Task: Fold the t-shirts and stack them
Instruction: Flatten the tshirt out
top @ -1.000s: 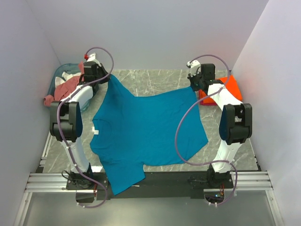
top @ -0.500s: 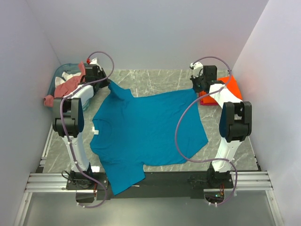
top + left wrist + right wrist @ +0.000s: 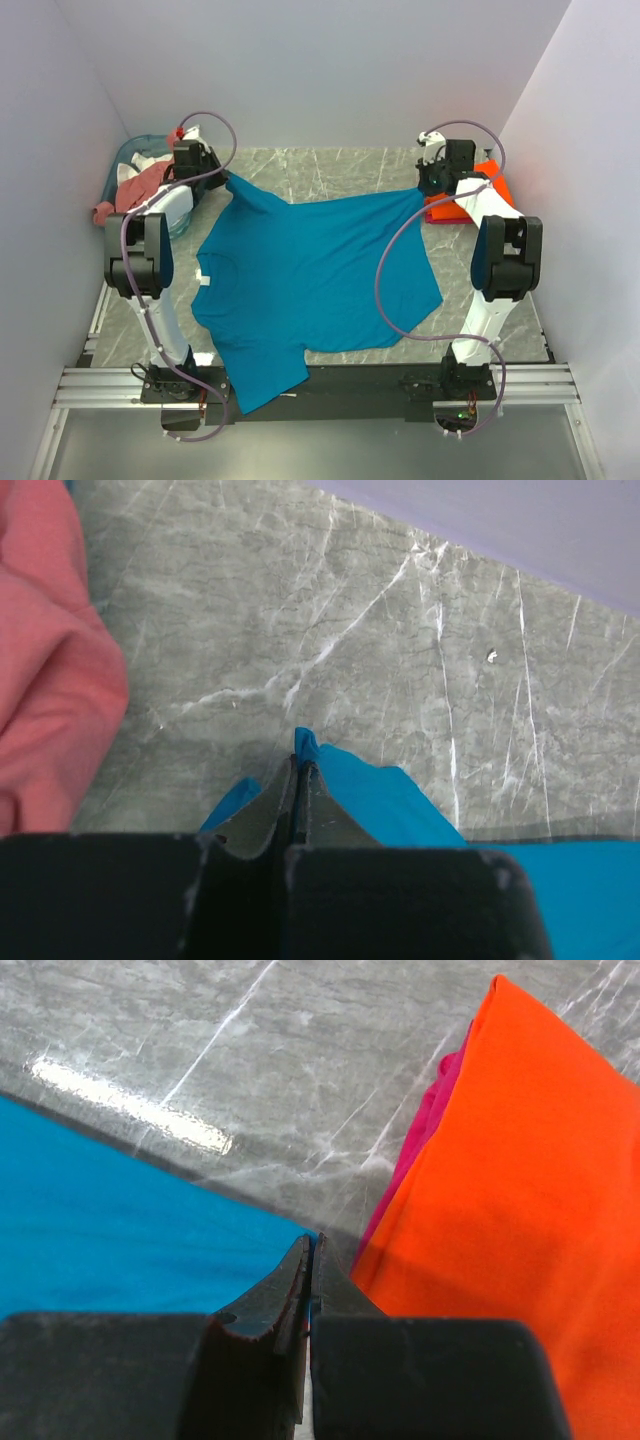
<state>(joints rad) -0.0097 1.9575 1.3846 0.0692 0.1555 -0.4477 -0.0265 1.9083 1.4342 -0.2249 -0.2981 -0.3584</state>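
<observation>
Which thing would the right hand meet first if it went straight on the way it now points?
Likely bare table. The right hand, shut on the teal t-shirt, points alongside the orange t-shirt, which lies just to its side; depth is unclear.

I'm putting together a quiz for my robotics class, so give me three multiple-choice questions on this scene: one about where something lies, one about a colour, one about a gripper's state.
1. The orange t-shirt lies: A) at the far right corner of the table B) at the near edge between the arm bases C) draped over the left arm.
2. The spread t-shirt is: A) orange B) teal-blue C) white.
3. The left gripper is: A) wide open B) shut on the spread t-shirt's corner C) shut on nothing.
Answers: 1 A, the top view shows it folded at the far right; 2 B, teal-blue cloth covers the table's middle; 3 B, the left wrist view shows closed fingers with teal cloth pinched at their tips.
</observation>
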